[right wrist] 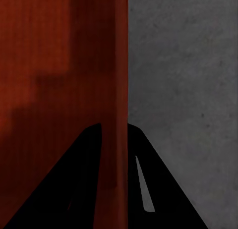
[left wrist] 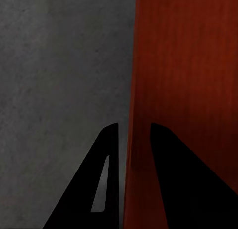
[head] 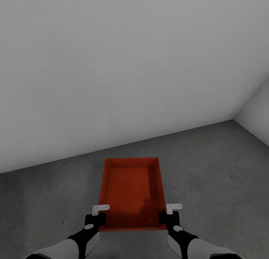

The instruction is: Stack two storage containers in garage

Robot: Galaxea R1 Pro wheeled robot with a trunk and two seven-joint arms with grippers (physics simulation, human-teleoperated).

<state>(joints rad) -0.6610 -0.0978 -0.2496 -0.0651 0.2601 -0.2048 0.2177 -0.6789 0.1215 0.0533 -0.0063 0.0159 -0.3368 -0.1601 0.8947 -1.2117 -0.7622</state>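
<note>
One storage container [head: 130, 191], nothing inside, over garage floor [head: 209, 165] near grey wall [head: 123, 72]. My left gripper [left wrist: 130, 135] & right gripper [right wrist: 115, 135] each clamp a side wall.

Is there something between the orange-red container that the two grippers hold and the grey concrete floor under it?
Nothing visible. The orange-red rectangular storage container, its side walls between the fingers of the left gripper and right gripper, has bare dark grey concrete floor around it.
</note>
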